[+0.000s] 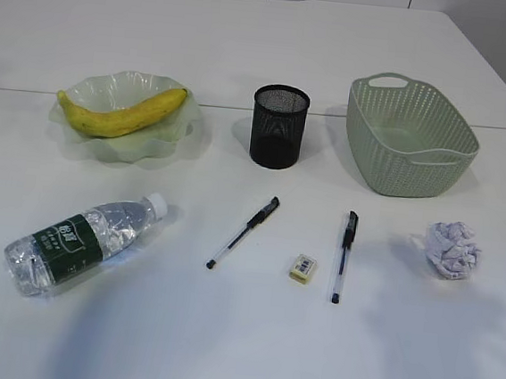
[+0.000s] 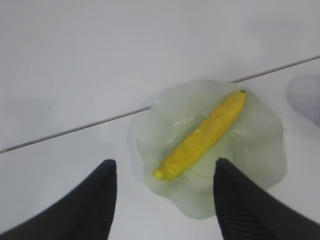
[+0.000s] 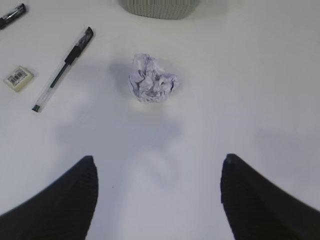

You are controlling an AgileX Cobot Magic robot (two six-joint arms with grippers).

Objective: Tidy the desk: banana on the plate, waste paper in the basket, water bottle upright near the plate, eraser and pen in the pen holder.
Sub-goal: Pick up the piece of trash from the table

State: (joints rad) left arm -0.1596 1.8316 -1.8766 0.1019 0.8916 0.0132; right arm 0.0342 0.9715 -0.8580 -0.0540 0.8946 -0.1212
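Surface: white surface (image 1: 220, 348) carrying everything; only a dark tip of the left gripper shows in the exterior view.
Basket: sage-green perforated plastic tub (image 1: 410, 137), upper right of the exterior view, nothing visible inside it.
Plate and banana: translucent pale green ruffled dish (image 1: 129, 79), upper left, with the curved yellow banana (image 1: 121, 114) already lying across it; that step looks done.
Water bottle: clear plastic bottle with white cap and dark green label (image 1: 82, 240), lower left, lying on its side, well apart from the dish.
Pen holder: black wire-mesh cup (image 1: 279, 127), upper centre; no pen or eraser seen in it.
Waste paper: crumpled white ball (image 3: 151, 80), centre right, near the tub but outside it.
Pens: two clear pens with black caps (image 1: 243, 232) (image 1: 343, 256), mid-frame.
Eraser: tiny pale yellow block with barcode sticker (image 1: 303, 268), between the pens.
Left jaws: left gripper (image 2: 165, 200) parted, holding nothing, above the dish.
Right jaws: right gripper (image 3: 160, 200) wide apart, empty, above the paper.
Step in hand: likely the paper; the right jaws would need to descend, straddle the ball and close.
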